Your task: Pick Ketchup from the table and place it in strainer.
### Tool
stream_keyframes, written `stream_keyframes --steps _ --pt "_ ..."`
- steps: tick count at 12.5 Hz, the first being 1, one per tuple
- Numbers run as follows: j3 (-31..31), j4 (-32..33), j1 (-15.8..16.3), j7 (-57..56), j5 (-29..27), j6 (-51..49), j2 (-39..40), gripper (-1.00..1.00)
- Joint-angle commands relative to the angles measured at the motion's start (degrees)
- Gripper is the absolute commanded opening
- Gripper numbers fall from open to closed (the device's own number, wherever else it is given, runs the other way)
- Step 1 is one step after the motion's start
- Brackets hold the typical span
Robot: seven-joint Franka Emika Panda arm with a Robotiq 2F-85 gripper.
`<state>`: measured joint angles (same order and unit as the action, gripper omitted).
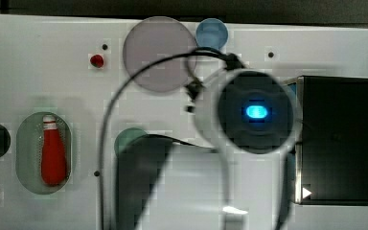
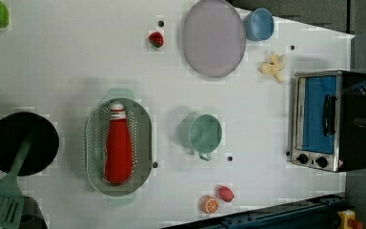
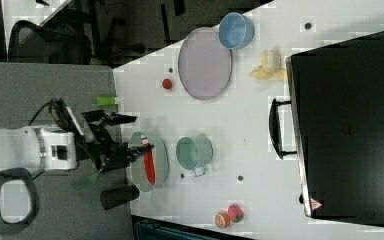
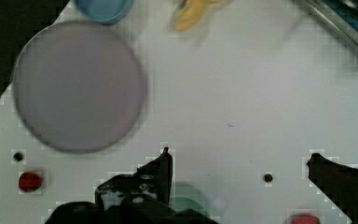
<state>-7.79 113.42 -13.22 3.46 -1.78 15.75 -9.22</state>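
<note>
Gripper hangs with jaws wide apart and empty above the counter, near the green cup. Beyond the cup, the Ketchup lies lengthwise inside the strainer. Placement looks done; next move calls only for drawing the arm clear, well apart from the strainer

The arm is white with black joints. A blue light glows on it. A black cable runs to the black claw.

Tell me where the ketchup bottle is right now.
The ketchup bottle lies inside the strainer, left of the green cup in the left view.
</note>
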Motion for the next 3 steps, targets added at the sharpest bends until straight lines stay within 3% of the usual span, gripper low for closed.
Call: stream_keyframes --steps 1,3 --pt "0.37 -2.62 1.73 1.04 -0.04 -1.00 -0.81 1.00" --pt "-0.33 -4.00 1.87 1.03 -0.04 -2.95 -0.20 1.00"
